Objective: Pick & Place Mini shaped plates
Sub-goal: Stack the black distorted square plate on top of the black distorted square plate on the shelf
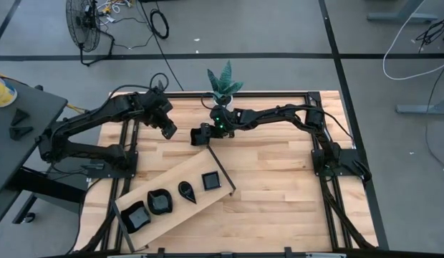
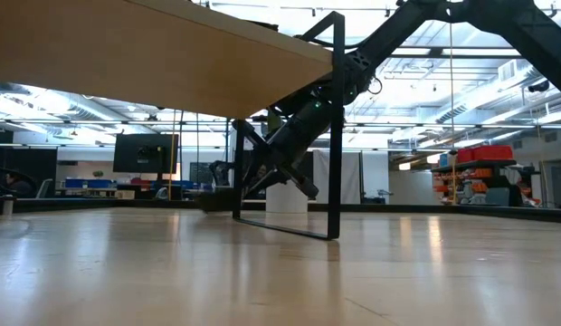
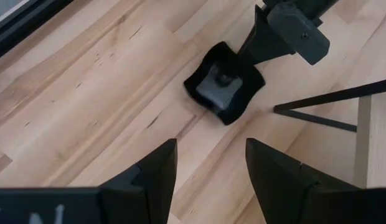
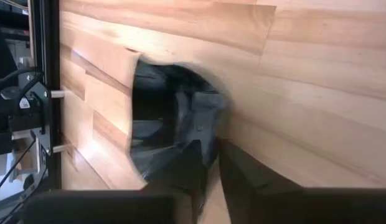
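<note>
**Right gripper at a black plate near the plant pot**

While the left gripper [image 1: 167,129] hovers with its jaws spread and empty, just beside the plate on the side away from the plant pot [image 1: 223,99], the right gripper [image 1: 201,135] reaches down to a wavy-edged black mini plate [image 3: 225,83] lying flat on the wooden counter [image 1: 279,165], a little in front of that pot. Its fingers [image 4: 202,158] sit at the plate's rim, nearly together; whether they grip the rim or have let go, I cannot tell.

Four more black plates rest in a row on the light wooden board [image 1: 208,204], which lies well apart from the pot, toward the counter's near edge: a square one [image 1: 211,180] closest to the pot, then a teardrop one [image 1: 187,190], a rounded wavy one [image 1: 160,201] and a square one [image 1: 134,216] farthest away.
</note>
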`<act>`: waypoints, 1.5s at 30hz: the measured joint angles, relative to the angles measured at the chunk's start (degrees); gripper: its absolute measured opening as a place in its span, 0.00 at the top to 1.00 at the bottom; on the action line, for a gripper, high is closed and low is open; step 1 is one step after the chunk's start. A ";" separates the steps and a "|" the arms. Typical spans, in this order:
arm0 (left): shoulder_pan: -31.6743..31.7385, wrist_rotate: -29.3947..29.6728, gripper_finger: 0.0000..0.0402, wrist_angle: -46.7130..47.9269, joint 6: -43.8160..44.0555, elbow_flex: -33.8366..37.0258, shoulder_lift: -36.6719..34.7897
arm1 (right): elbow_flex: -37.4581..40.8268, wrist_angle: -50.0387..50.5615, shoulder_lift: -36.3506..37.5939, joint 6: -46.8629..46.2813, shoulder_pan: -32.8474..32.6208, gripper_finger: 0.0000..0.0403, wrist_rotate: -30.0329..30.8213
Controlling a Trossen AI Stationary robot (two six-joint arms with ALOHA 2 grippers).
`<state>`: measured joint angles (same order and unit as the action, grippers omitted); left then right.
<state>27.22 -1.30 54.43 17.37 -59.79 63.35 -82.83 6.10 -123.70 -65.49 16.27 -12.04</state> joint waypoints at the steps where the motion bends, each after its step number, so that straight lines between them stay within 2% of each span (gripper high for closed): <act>1: 0.00 0.00 0.51 0.00 0.00 0.00 0.00 | 0.00 -0.01 0.00 0.00 0.00 0.84 0.03; 7: 0.00 0.00 0.51 -0.37 -0.18 0.00 0.00 | 0.00 -0.15 0.00 1.44 0.03 0.66 -0.49; 11: -0.06 -0.01 0.51 -0.83 -4.98 0.00 0.00 | 0.11 -0.21 0.99 7.19 0.71 0.55 -6.93; 15: -0.07 -0.04 0.51 -2.47 -8.33 0.00 0.00 | 0.11 2.94 4.22 13.17 1.69 0.50 -11.66; 20: 1.38 -1.49 0.51 -4.05 6.08 -0.09 1.85 | 0.11 11.56 10.56 19.58 2.95 0.49 -10.55; 26: 1.43 -3.05 0.51 -5.37 13.54 -0.09 7.98 | 0.07 21.66 19.93 27.57 3.92 0.52 -4.01; 30: 1.49 -1.51 0.51 -6.31 18.98 -0.09 12.26 | 0.07 27.24 25.92 30.31 4.09 0.54 0.81; 36: 1.49 -1.14 0.51 -7.98 21.04 -0.04 18.63 | 0.00 32.90 33.24 31.31 4.09 0.56 7.76; 45: 1.29 -1.35 0.51 -13.76 22.07 -0.04 26.31 | 0.00 37.47 38.42 31.54 3.29 0.57 8.58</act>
<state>28.51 -2.66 40.68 39.44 -59.83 89.66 -82.83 43.57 -85.28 -33.95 19.56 -3.46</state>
